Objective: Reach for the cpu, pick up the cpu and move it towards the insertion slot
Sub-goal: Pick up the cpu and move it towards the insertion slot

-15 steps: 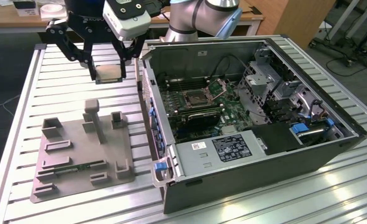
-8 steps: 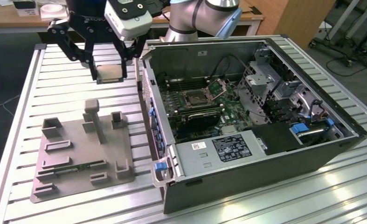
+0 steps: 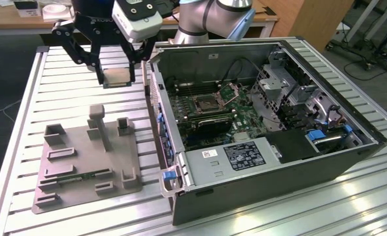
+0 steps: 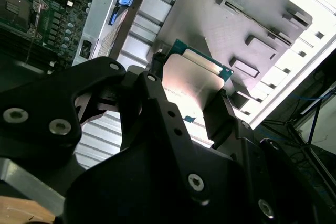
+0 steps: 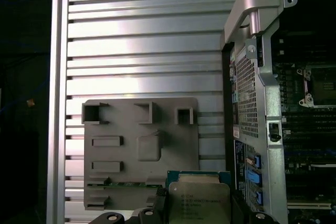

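Note:
The cpu (image 3: 118,77), a small square chip with a pale metal top, hangs in the air over the slatted table, with my gripper (image 3: 122,79) shut on its edges. Both wrist views show the cpu (image 4: 191,77) (image 5: 198,199) clamped between the black fingers (image 4: 218,111) (image 5: 159,205). It is above the far end of the grey plastic tray (image 3: 81,162), on the exterior view's left of the open computer case. The insertion slot (image 3: 210,102) lies inside the case on the green board, its hinged metal plate (image 3: 236,91) raised. The slot (image 5: 317,85) is off to one side of the held chip.
The case wall (image 3: 155,105) stands between the gripper and the board. A narrow green circuit strip (image 3: 81,177) lies in the tray among upright grey posts (image 3: 98,120). A power supply (image 3: 236,157) and drive cage (image 3: 282,81) crowd the case. Bare slatted table (image 3: 69,98) surrounds the tray.

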Motion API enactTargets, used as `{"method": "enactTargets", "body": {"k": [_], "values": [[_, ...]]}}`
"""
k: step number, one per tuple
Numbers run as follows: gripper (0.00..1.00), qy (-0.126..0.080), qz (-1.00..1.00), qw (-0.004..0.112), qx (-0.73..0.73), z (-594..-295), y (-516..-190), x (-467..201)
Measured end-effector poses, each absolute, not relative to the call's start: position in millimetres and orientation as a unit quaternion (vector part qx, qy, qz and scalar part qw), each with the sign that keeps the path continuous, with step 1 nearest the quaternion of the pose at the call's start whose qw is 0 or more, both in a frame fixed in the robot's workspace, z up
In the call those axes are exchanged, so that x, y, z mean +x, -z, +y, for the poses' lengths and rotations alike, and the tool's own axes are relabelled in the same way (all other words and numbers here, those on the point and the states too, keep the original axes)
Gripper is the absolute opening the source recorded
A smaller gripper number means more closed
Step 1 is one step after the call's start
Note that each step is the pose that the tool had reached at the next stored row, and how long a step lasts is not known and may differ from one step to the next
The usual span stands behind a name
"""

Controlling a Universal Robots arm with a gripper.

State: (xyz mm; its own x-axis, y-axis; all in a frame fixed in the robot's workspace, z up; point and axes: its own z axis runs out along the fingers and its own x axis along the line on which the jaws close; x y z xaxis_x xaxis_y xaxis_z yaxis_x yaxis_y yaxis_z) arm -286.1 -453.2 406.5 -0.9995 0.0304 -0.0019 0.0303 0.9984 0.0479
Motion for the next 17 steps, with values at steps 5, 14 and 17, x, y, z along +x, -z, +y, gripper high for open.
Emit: {"method": "enactTargets", "body": {"k": [5,14,17], "values": [[0.55,-0.024,1.000,0.001,0.015,-453.2,-406.5,-284.9],[0.55,-0.024,1.000,0.001,0.015,-453.2,-406.5,-282.6],[0.55,-0.024,1.000,0.001,0.015,-453.2,-406.5,-281.9]]}}
